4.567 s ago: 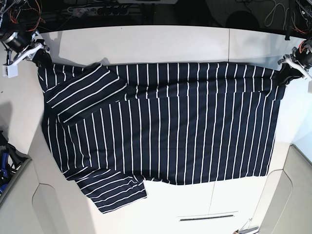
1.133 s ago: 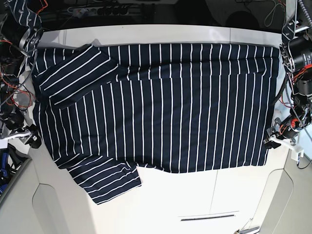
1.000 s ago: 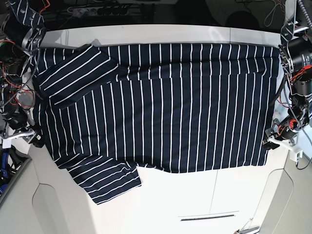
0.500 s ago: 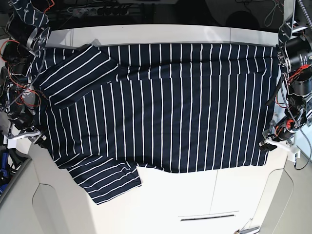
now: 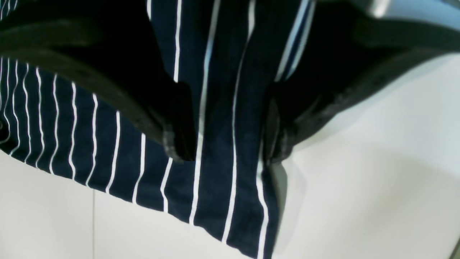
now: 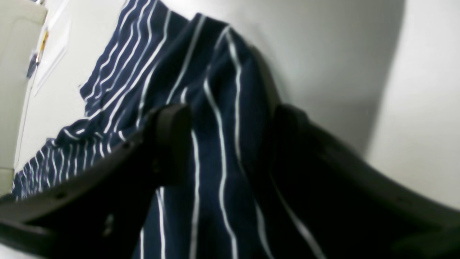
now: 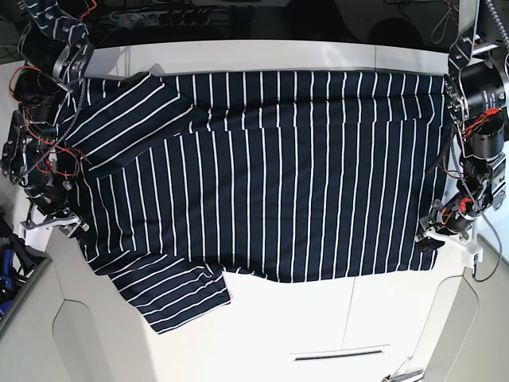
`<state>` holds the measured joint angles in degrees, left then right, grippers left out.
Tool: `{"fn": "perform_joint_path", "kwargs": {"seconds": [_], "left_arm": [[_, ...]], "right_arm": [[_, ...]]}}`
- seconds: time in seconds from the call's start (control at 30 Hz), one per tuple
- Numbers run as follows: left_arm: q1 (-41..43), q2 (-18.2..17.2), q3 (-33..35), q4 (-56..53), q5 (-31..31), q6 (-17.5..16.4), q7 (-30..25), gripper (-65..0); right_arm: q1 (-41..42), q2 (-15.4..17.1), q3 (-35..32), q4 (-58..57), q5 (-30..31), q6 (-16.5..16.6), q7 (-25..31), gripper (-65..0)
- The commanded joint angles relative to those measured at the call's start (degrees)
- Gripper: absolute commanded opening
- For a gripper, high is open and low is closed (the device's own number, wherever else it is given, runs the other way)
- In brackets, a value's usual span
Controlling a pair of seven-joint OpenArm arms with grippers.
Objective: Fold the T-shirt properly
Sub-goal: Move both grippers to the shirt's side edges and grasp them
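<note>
The T-shirt (image 7: 262, 175), dark navy with thin white stripes, lies spread flat on the white table (image 7: 286, 318), one sleeve folded over its far left part and the other sticking out at the near left. My left gripper (image 7: 429, 241) is at the shirt's near right corner. In the left wrist view its open fingers (image 5: 178, 144) straddle the striped hem corner (image 5: 215, 180). My right gripper (image 7: 77, 229) is at the shirt's left edge. In the right wrist view it (image 6: 230, 133) stands open around a raised fold of the fabric (image 6: 215, 108).
Beige panels flank the table's near corners (image 7: 87, 334). A thin dark slot (image 7: 338, 354) is in the table near the front. Dark gear stands beside the table's left edge. A blue object (image 7: 6, 267) sits at the left.
Both grippers have moved from the shirt's far corners onto the shirt's near-side corners. The shirt itself has not shifted in the last second.
</note>
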<state>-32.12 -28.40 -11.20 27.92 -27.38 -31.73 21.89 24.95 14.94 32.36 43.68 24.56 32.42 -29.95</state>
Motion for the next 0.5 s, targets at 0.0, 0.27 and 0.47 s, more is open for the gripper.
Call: {"fn": "perform_joint_path", "kwargs": {"seconds": [0.0,0.27,0.47], "left_arm": [[-1.9,-0.6,0.0,0.4,0.1,-0.2,0.2,-31.5],[-2.3,-0.6,0.0,0.4,0.9,-0.2,1.3,-38.0],[-2.3,-0.7,0.0,0.4,0.9,-0.2,1.3,-47.8]], "right_arm": [[1.9,0.7,-1.0,0.8,0.7,0.9,1.0,-28.9],[2.0,0.7,-10.0,0.8,0.3,0.9,1.1,-29.4],[2.0,0.8,-11.0,0.8,0.2,0.9,1.4,-41.7]]}}
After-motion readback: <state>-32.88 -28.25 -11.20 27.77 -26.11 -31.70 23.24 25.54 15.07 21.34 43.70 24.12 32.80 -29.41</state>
